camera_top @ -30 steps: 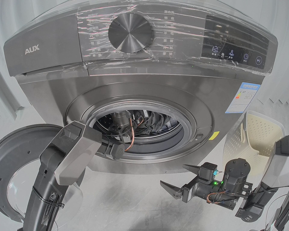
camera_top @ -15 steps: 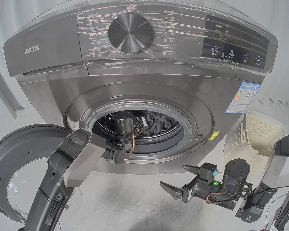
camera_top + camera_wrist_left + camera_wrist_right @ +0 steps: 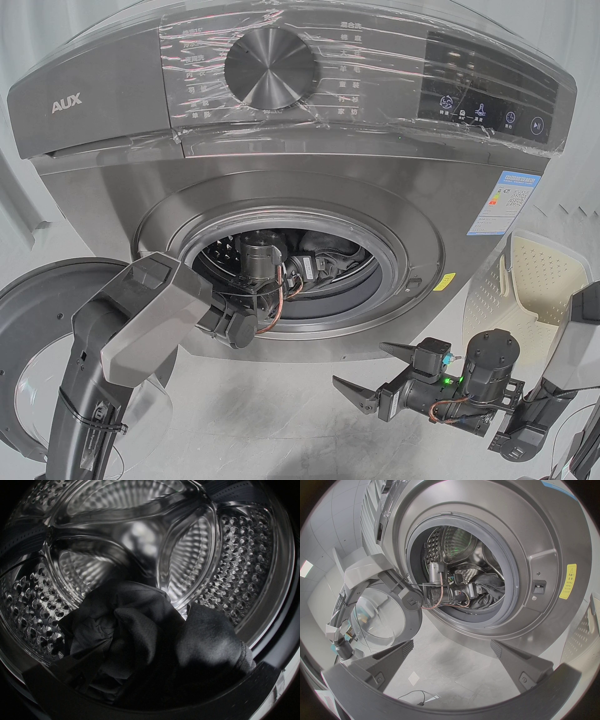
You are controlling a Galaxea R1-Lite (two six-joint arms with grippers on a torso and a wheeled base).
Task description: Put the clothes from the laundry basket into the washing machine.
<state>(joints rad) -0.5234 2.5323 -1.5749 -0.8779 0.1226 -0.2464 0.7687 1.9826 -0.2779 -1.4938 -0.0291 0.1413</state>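
The washing machine (image 3: 300, 181) stands with its door (image 3: 37, 350) swung open to the left. My left gripper (image 3: 315, 265) is inside the drum (image 3: 93, 564), among dark clothes (image 3: 137, 630). It looks open, with the cloth bunched between and draped over its fingers (image 3: 81, 664). In the right wrist view the left gripper (image 3: 478, 589) touches the dark clothes (image 3: 490, 587) at the drum's lower right. My right gripper (image 3: 369, 375) hangs open and empty in front of the machine, low and to the right. The cream laundry basket (image 3: 550, 281) stands at the right.
The drum's grey rubber seal (image 3: 506, 573) rings the opening, and the left forearm passes over its lower left edge. Bare grey floor (image 3: 269, 412) lies in front of the machine. The door latch (image 3: 539, 586) sits right of the opening.
The left wrist has turned and shifted inside the drum, and the dark cloth sits lower than before. The left elbow swung in, then back out. The right arm is unchanged.
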